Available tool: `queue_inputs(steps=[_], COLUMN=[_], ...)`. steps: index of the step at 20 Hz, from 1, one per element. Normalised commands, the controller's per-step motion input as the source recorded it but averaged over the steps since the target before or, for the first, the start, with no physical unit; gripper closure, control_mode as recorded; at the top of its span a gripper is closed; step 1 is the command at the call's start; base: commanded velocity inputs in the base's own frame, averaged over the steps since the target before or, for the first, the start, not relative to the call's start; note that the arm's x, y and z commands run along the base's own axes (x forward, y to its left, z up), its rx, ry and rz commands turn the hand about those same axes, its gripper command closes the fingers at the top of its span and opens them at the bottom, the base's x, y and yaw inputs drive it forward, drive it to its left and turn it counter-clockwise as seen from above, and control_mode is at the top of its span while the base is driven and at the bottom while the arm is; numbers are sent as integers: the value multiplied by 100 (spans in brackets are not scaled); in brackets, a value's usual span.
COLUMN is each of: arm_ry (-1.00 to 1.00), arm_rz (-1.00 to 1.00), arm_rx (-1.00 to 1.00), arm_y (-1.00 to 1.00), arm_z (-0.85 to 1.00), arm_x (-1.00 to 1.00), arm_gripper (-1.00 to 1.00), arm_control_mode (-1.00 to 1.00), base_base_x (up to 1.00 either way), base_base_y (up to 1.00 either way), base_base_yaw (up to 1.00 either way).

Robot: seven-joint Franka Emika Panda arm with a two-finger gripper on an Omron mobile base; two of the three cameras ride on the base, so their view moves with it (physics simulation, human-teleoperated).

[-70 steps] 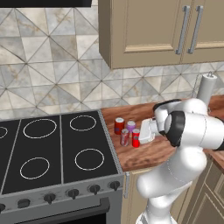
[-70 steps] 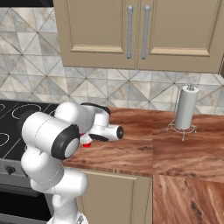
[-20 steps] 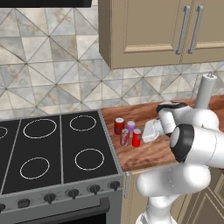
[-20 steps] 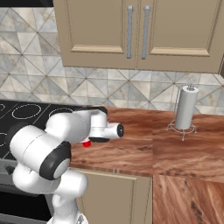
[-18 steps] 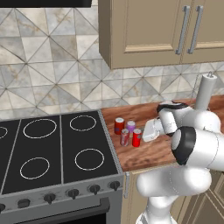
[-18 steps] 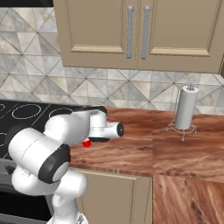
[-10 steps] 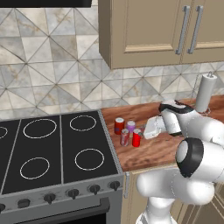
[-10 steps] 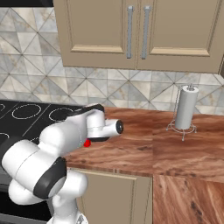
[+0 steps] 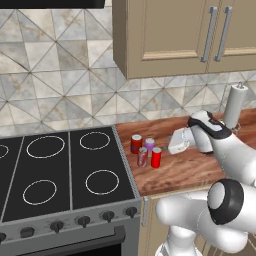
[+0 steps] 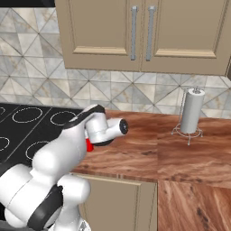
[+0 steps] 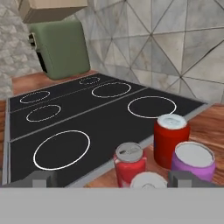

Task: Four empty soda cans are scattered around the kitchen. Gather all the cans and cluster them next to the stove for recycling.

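Our gripper [image 9: 172, 145] hangs just right of the cans, jaws spread and empty; in the hand view the two finger tips [image 11: 40, 178] stand wide apart with a silver can top showing between them, not held. Over the last seconds the arm's elbow has swung outward and low while the hand barely shifted, so we judge the last can released and the arm backing away.

All four soda cans stand on the wooden counter [image 9: 200, 170] just beside the stove [image 9: 65, 170]: a red can [image 9: 136, 143], the pale purple can [image 9: 149, 145], a greyish-red can [image 9: 143, 157] and another red can [image 9: 156, 157]. Each stands upright, long axis vertical, silver top up. The cluster looks finished.
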Motion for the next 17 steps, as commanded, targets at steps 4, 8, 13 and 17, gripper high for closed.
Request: queue_inputs(steps=[4, 8, 13, 17], arm_ry=[0, -1, -3, -5], arm_rz=[-1, 0, 0, 0], arm_rx=[0, 0, 0, 0], arm_y=[-10, -14, -16, -20], arm_z=[40, 43, 41, 32], arm_x=[-18, -20, -21, -18], arm_gripper=[-100, -100, -100, -100], arm_control_mode=[-100, -100, -100, -100], base_base_x=[0, 0, 0, 0], base_base_y=[0, 0, 0, 0], base_base_yaw=[0, 0, 0, 0])
